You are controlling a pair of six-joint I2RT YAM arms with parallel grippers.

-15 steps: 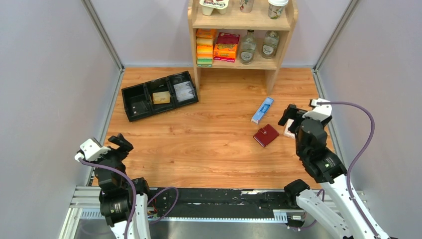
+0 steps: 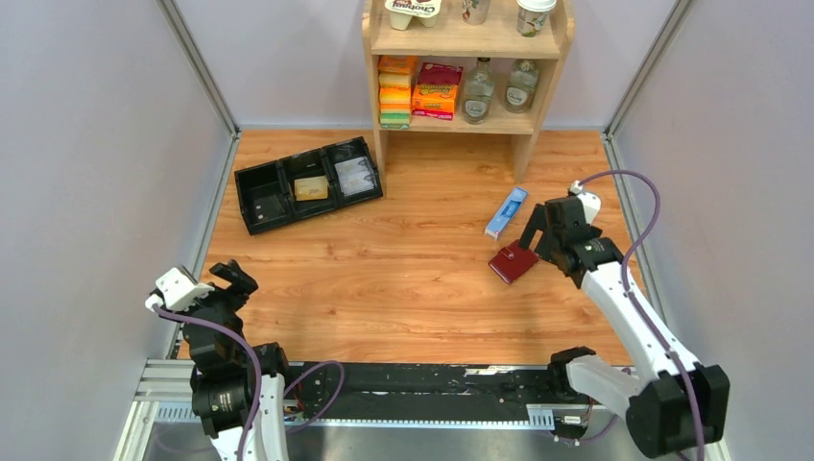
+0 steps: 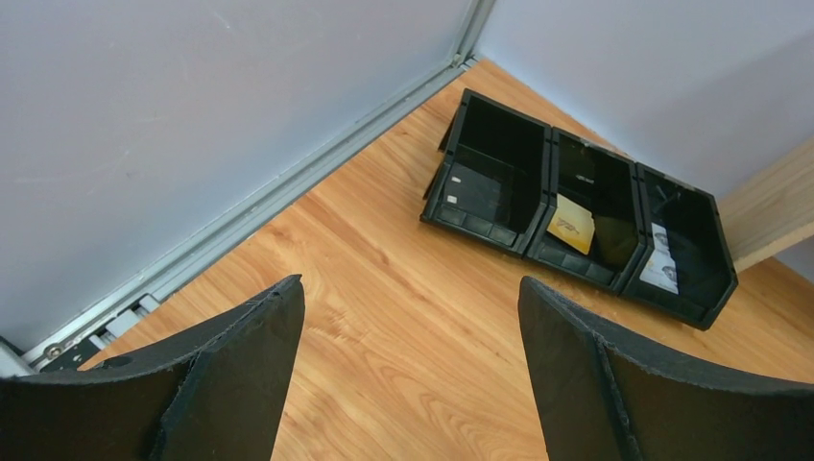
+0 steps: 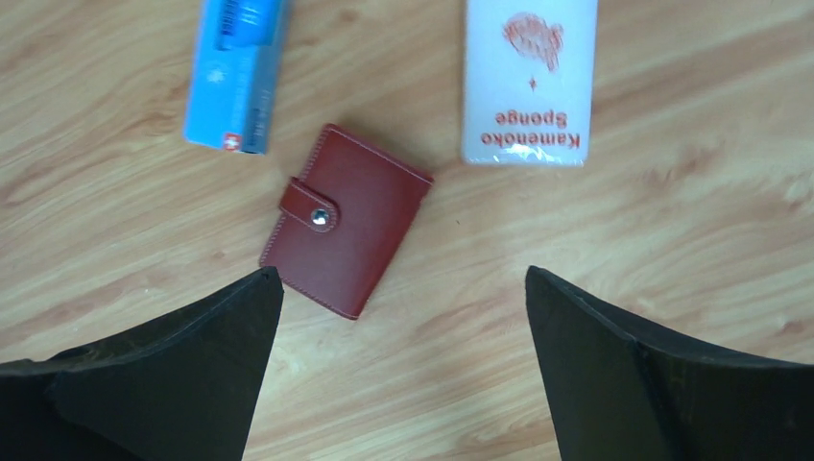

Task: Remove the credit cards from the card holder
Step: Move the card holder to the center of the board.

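Hovering wide open and empty over the snapped-shut maroon leather card holder [image 4: 347, 219], the right gripper [image 4: 400, 288] likely must descend and grasp it next.

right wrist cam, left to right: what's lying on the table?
blue box → dark red card holder, snapped shut → white sponge pack

Grey walls [image 2: 86, 144], wood tabletop [image 2: 403, 288], wooden shelf [image 2: 466, 45]
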